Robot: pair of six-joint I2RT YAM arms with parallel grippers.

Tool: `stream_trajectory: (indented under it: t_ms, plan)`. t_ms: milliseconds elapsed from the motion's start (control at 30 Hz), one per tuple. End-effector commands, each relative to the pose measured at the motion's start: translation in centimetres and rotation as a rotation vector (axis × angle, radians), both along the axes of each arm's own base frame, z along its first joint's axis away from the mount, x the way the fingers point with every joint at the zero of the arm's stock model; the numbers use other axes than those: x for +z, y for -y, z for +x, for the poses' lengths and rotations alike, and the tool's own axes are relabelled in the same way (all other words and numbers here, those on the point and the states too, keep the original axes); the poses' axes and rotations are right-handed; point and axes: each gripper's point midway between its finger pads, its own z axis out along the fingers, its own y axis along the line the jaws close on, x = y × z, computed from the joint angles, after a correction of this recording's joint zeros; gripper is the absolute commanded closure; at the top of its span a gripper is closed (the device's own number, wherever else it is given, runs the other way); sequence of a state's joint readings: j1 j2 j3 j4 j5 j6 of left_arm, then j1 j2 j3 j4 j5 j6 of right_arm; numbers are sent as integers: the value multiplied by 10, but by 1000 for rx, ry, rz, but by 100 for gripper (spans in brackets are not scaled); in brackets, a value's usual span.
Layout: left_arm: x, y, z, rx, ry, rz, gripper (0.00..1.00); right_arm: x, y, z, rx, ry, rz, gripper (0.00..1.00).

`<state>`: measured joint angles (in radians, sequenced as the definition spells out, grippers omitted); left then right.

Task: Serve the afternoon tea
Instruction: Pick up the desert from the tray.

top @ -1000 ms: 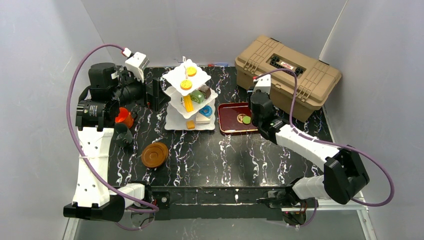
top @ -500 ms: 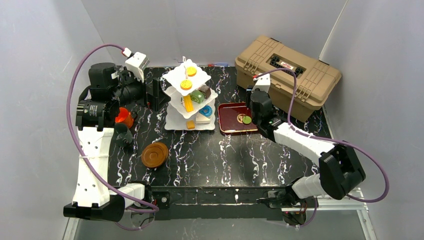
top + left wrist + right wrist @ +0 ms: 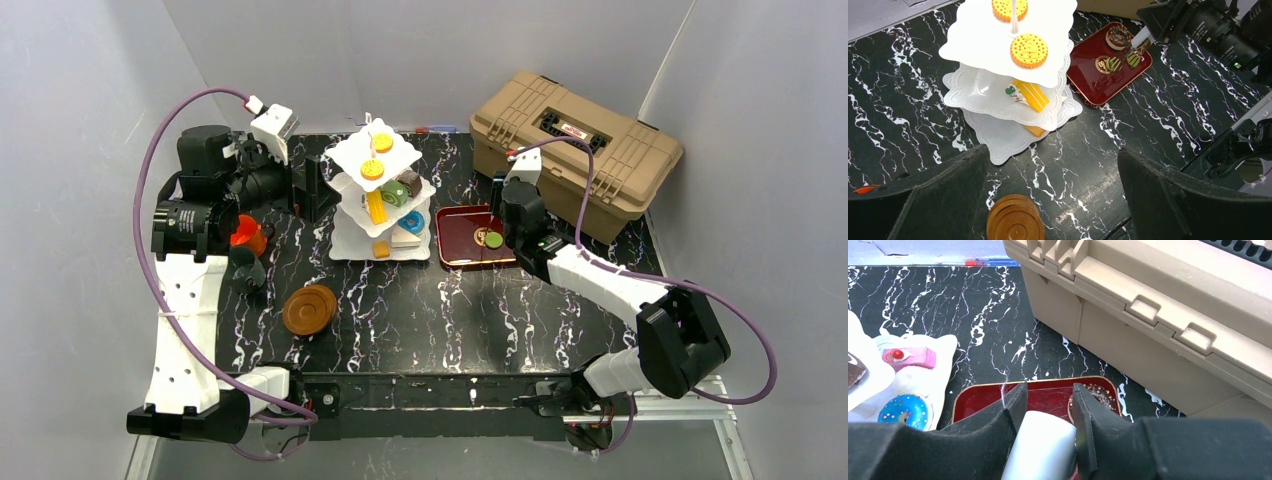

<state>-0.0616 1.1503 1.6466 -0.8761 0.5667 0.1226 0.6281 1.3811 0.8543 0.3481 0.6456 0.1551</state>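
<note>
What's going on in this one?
The right fingers are closed on a silvery metal tool, likely tongs, held low over the dark red rectangular tray, where a few small toy pastries lie. The white three-tier square-plate stand beside it carries several more pastries. The left fingers hang wide open and empty above the black marbled table, on the stand's other side. A stack of brown round saucers sits at the front left.

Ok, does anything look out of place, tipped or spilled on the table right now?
Nothing looks spilled or damaged. The white three-tier stand is upright with the toy pastries on its plates, and the dark red tray lies flat. One stray: a thin red and blue stick, perhaps a pen, lies at the table's far edge near the tan toolbox.
</note>
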Motion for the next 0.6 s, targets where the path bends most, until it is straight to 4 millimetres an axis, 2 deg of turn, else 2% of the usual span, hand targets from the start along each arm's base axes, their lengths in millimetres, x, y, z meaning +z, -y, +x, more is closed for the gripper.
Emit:
stream_trajectory:
  t_ms: [0, 300, 567]
  plan:
    - [13, 1, -8, -16, 36, -6, 2, 20, -2, 9, -6, 70, 44, 54]
    - [15, 1, -8, -17, 43, -5, 2, 20, -4, 17, 8, 108, 51, 52]
    - [19, 0, -8, -14, 56, -2, 2, 6, -3, 25, 16, 105, 27, 53]
